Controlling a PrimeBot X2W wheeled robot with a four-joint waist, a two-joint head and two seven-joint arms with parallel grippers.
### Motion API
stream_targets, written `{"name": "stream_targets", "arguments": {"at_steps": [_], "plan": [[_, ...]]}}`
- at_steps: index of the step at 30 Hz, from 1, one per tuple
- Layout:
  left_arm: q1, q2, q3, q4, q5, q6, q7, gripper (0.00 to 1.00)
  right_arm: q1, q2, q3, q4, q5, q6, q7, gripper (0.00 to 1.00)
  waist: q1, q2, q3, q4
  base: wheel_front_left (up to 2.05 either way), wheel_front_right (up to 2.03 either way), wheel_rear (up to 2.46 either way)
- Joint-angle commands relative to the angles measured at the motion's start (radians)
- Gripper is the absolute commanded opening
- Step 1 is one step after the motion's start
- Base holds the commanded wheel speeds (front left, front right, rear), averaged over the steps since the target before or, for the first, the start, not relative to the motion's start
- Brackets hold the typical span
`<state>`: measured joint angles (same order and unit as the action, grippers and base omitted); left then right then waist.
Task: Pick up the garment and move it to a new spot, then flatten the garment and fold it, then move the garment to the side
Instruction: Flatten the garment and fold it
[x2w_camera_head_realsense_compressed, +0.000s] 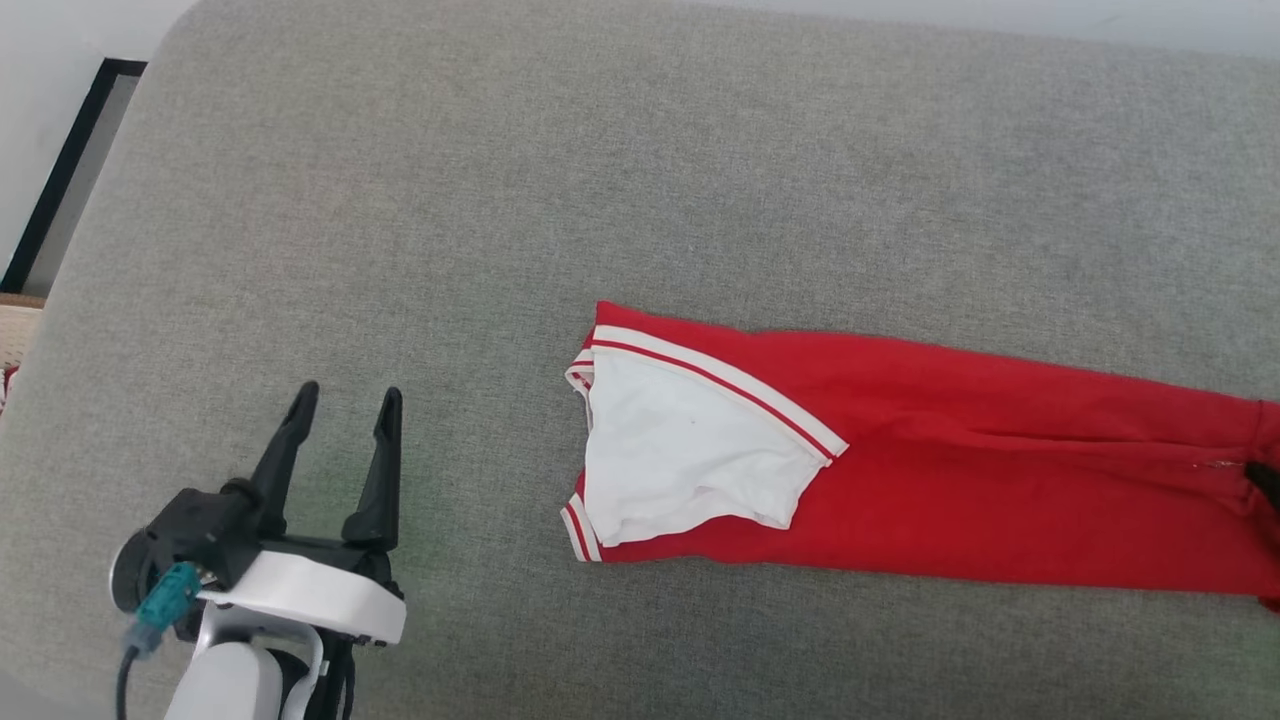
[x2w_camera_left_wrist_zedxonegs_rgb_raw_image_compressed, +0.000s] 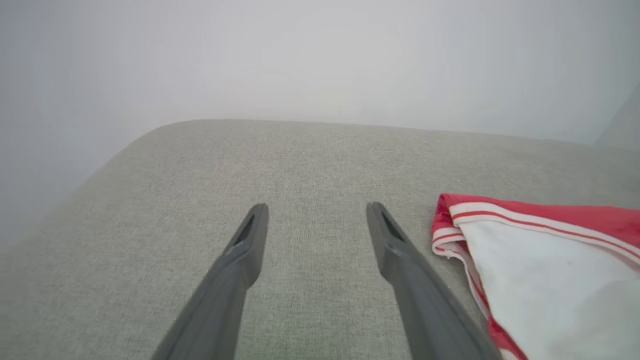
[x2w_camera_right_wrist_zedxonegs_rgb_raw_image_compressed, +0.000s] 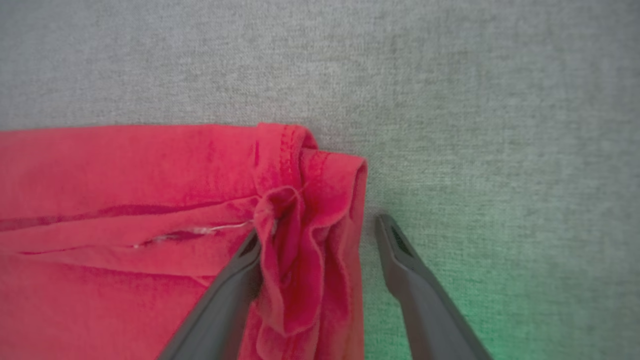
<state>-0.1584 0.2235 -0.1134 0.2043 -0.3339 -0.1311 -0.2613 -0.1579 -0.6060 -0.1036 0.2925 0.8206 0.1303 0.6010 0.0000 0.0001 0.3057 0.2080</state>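
At the far left, beyond the rounded corner of the grey upholstered surface (x2w_camera_head_realsense_compressed: 480, 200), a black-edged strip (x2w_camera_head_realsense_compressed: 62, 175) runs along pale ground. Nearer, at the lower left, the left gripper (x2w_camera_head_realsense_compressed: 348, 392) hangs over bare grey cloth. Its two dark fingers are spread apart with nothing between them, and a teal plug (x2w_camera_head_realsense_compressed: 165, 595) sits by its white wrist housing. It is clear of the garment (x2w_camera_head_realsense_compressed: 1000, 480) (a stretch of grey shows between them in the head view).

The garment lies flat as a long band, running from the middle of the surface to the right edge of the head view, closer to the near side than the far. Its left end is a white panel (x2w_camera_head_realsense_compressed: 680, 450), rumpled and partly turned over. A white-and-red stripe band (x2w_camera_head_realsense_compressed: 720, 378) borders the panel's far side, and a second short band shows at the near left corner. To the right the cloth is plain red, with long creases running lengthwise.

At the right end the red hem (x2w_camera_right_wrist_zedxonegs_rgb_raw_image_compressed: 310, 165) is bunched into soft folds. The right gripper (x2w_camera_right_wrist_zedxonegs_rgb_raw_image_compressed: 320, 227) straddles this end with its fingers wide apart. One tip is tucked against a fold and the other rests over grey just past the hem, so nothing is pinched.
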Motion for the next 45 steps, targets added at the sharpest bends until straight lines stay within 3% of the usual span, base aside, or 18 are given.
{"name": "stream_targets", "arguments": {"at_steps": [1,7,8,9,10,11,20,32,41,45], "plan": [[0.012,-0.010,0.014,-0.028,0.043,0.002,-0.005,1.00,0.006,0.044,0.044,0.025,0.003,0.001,0.015,1.00,0.0000,-0.0001,0.001,0.000,0.00,0.00,0.00],[0.037,-0.040,0.022,-0.076,0.133,0.002,-0.005,1.00,-0.012,0.048,0.075,0.038,0.008,0.003,0.042,1.00,0.0000,-0.0001,0.002,-0.001,0.00,0.00,0.00],[0.043,-0.045,0.027,-0.072,0.139,0.002,-0.005,1.00,-0.011,0.050,0.089,0.040,0.012,0.004,0.055,0.47,0.0000,-0.0001,0.003,-0.001,0.00,0.00,0.00],[0.043,-0.045,0.027,-0.072,0.139,0.002,-0.005,1.00,-0.011,0.050,0.089,0.040,0.012,0.004,0.055,0.47,0.0000,-0.0001,0.003,-0.001,0.00,0.00,0.00],[0.042,-0.046,0.028,-0.070,0.141,0.002,-0.005,1.00,-0.012,0.049,0.092,0.040,0.014,0.004,0.060,0.27,0.0000,-0.0001,0.003,-0.001,0.00,0.00,0.00],[0.041,-0.047,0.029,-0.069,0.141,0.002,-0.005,1.00,-0.013,0.049,0.094,0.040,0.014,0.004,0.062,0.00,0.0000,-0.0001,0.003,-0.001,0.00,0.00,0.00],[0.044,-0.044,0.038,-0.072,0.138,0.002,-0.005,1.00,-0.023,0.013,0.066,0.036,0.024,0.000,0.066,0.00,0.0000,-0.0001,0.006,-0.015,0.00,0.00,0.00],[0.022,-0.027,0.030,-0.126,0.115,0.002,-0.005,1.00,-0.061,-0.069,-0.047,0.025,0.016,-0.002,0.045,0.00,0.0000,-0.0001,0.022,-0.097,0.00,0.00,0.00],[0.002,-0.009,0.010,-0.109,0.094,0.002,-0.005,1.00,-0.070,-0.162,-0.176,0.106,-0.004,-0.002,0.026,0.00,0.0000,-0.0001,0.028,-0.138,0.00,0.00,0.00],[-0.003,-0.016,0.023,-0.112,0.104,0.002,-0.005,1.00,-0.072,-0.174,-0.216,0.145,-0.019,-0.002,0.018,0.00,0.0000,-0.0001,0.026,-0.141,0.00,0.00,0.00]]}}
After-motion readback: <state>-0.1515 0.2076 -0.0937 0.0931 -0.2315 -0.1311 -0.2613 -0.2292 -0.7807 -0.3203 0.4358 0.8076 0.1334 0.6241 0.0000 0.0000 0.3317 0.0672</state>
